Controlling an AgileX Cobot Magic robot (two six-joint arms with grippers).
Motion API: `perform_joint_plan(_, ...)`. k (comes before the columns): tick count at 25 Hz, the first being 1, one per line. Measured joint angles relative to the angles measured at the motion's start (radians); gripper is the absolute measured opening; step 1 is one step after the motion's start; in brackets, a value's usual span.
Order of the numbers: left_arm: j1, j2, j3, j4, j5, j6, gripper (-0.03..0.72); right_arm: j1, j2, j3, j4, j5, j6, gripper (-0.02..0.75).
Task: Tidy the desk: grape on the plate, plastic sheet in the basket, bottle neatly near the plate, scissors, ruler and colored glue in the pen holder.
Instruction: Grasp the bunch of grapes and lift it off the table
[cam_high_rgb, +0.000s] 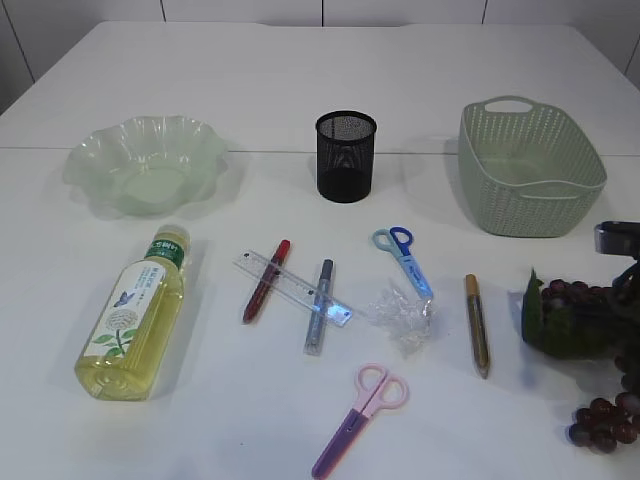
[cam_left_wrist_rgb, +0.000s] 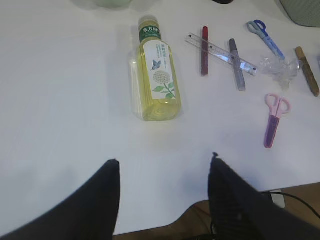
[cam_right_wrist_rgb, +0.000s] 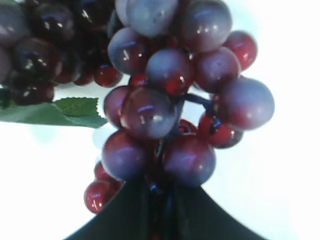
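The grape bunch (cam_right_wrist_rgb: 170, 100) is pinched just ahead of the right gripper (cam_right_wrist_rgb: 160, 200); it should be lifted slowly so berries stay attached.

The left gripper (cam_left_wrist_rgb: 165, 200) is held well above the near edge of the bench, its two dark fingers (cam_left_wrist_rgb: 100, 200) spread well apart with nothing between them. The right gripper (cam_right_wrist_rgb: 160, 200) is seen at the far right, its fingers (cam_right_wrist_rgb: 200, 215) drawn nearly together around the grape (cam_right_wrist_rgb: 170, 100) stem.
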Motion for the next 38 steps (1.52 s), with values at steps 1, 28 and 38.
perform_joint_plan(1, 0.0, 0.0, 0.0, 0.0, -0.001, 0.0, 0.415, 0.0, -0.016, 0.0, 0.0, 0.0, 0.0, 0.065)
perform_joint_plan(28, 0.0, 0.0, 0.0, -0.088, -0.004, 0.0, 0.402, 0.002, -0.438, -0.01, 0.048, 0.102, -0.166, 0.06)
perform_joint_plan(38, 0.0, 0.0, 0.0, -0.088, -0.006, 0.0, 0.4, 0.002, -0.487, -0.147, 0.093, 0.175, -0.238, 0.059)
